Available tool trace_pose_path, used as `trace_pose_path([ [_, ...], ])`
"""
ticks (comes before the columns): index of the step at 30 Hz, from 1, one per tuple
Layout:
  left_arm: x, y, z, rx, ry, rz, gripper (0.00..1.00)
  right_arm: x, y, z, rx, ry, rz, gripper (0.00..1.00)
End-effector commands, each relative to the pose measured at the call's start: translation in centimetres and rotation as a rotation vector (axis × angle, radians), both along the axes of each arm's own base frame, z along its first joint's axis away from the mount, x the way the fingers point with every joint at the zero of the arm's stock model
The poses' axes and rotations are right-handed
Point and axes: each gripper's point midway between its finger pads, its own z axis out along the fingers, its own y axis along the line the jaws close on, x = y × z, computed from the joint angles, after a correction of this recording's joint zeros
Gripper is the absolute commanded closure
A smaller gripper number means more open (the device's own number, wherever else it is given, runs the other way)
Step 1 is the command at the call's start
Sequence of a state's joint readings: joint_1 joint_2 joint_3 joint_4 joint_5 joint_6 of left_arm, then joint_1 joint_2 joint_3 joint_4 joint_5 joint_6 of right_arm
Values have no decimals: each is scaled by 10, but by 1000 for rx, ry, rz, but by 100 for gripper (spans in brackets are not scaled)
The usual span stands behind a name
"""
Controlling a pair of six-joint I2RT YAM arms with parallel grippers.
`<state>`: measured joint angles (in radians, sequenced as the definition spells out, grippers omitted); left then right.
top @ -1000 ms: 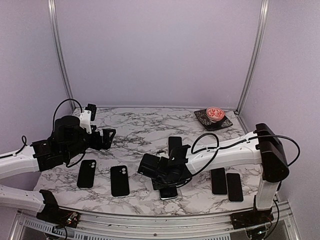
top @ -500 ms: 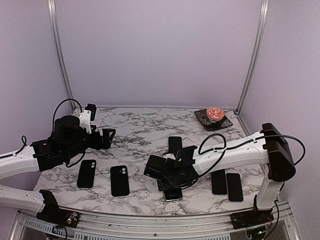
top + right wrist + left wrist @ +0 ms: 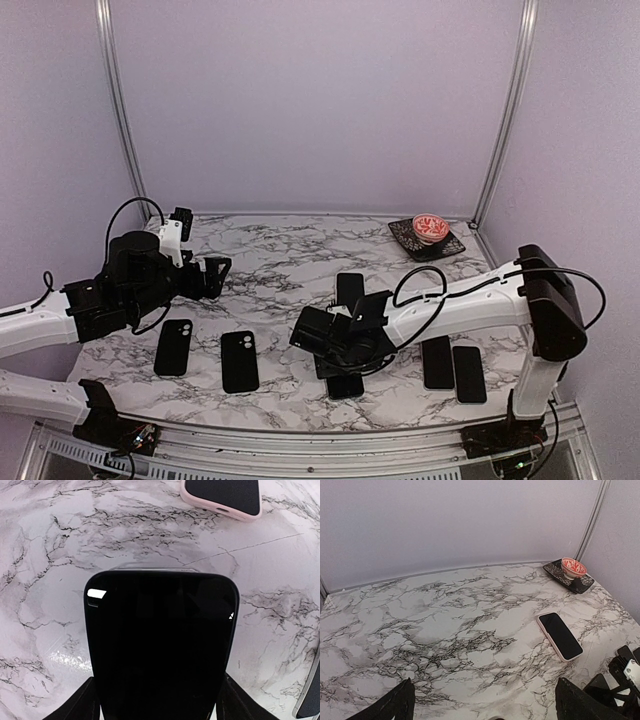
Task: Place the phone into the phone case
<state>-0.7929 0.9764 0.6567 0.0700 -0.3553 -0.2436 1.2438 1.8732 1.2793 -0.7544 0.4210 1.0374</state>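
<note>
— Just on the near side of the pink-cased phone (image 3: 222,495), what does the right gripper (image 3: 157,702) have?
— A black phone (image 3: 160,640), screen up. Its two fingers (image 3: 90,702) press on the long sides, closed only as far as the phone's width allows. The phone sits low over the marble table (image 3: 45,540); whether it touches, I cannot tell.
— And the phone case?
— At the phone's far end, toward the pink-cased phone, there is a thin pale edge (image 3: 150,569). It may be a clear case underneath, but I am not sure.
— So which step is in hand?
— I judge it is the seating step: the phone is gripped and not yet pressed in.
— And the left gripper (image 3: 484,692)?
— Well apart, to the left of the pink-cased phone. Its fingers are spread wide and hold nothing.
— What does the next move ask?
— To line up the phone's corners with the case rim, lower it flat, then press evenly. If it goes in tilted, one corner may not seat.
</note>
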Motion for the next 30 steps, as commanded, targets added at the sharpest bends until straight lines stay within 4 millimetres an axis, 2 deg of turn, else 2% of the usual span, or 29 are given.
trace_pose_path([
  [1,0,1,1,-9,-9,-1,1,17,0,-6,-10,-54,-17,64],
  [4,0,1,1,-9,-9,0,1,17,2,-7,-11,-50,-2,65],
  [7,0,-1,0,-12,-5,-7,1,23,11,6,-19,-75,17,65],
  [12,0,0,-1,-10,-6,-4,1,31,15,27,-12,-123,18,67],
  [20,1,0,-2,-10,-3,-5,1,28,11,11,-6,-104,5,69],
  [23,1,0,-1,-9,-5,-4,1,27,9,-1,-4,-96,-5,70],
  [26,1,2,-2,-4,-7,4,1,21,2,-11,-22,-67,-18,71],
  [30,1,0,-1,-11,-5,-3,1,12,-2,-14,-33,-51,-26,71],
])
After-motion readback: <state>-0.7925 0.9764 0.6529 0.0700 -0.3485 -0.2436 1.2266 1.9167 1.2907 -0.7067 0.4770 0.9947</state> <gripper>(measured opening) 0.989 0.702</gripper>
